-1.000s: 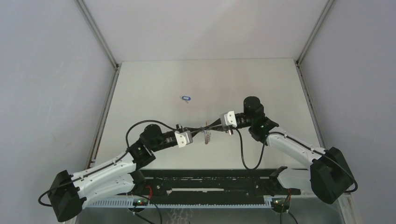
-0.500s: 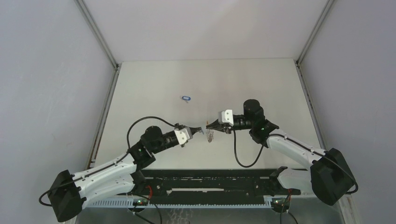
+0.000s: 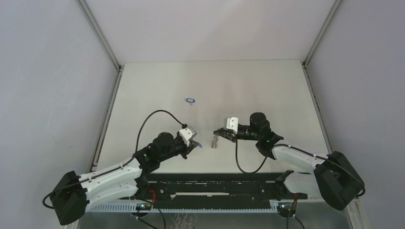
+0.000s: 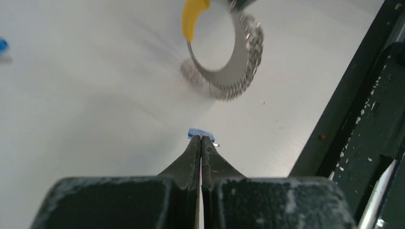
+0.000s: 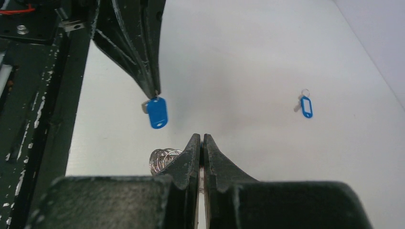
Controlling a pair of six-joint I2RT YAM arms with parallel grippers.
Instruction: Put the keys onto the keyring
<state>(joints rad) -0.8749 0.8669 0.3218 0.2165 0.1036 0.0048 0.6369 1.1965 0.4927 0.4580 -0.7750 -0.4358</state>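
Observation:
My left gripper (image 3: 197,142) (image 4: 201,137) is shut on the top of one of the keys, whose blue tag (image 3: 200,144) (image 4: 199,132) (image 5: 157,112) hangs from its fingertips (image 5: 152,81). A short way to its right, my right gripper (image 3: 216,132) (image 5: 201,136) is shut on the keyring (image 3: 215,140) (image 4: 231,57), a silvery bumpy loop with a yellow arc (image 4: 192,16). In the right wrist view the keyring's coils (image 5: 162,160) show beside the left finger. A small gap separates the held key from the keyring. The second key (image 3: 190,100) (image 5: 305,106) lies on the table farther back.
The pale table (image 3: 267,90) is bounded by a raised rail on the left (image 3: 106,119) and one on the right (image 3: 317,109). A black slotted base (image 3: 215,186) (image 4: 367,124) runs along the near edge, in front of both grippers.
The two grippers were tip to tip a second ago and have since drawn apart. The left one swung down toward the near edge and left with the key, and the right one sank lower with the keyring.

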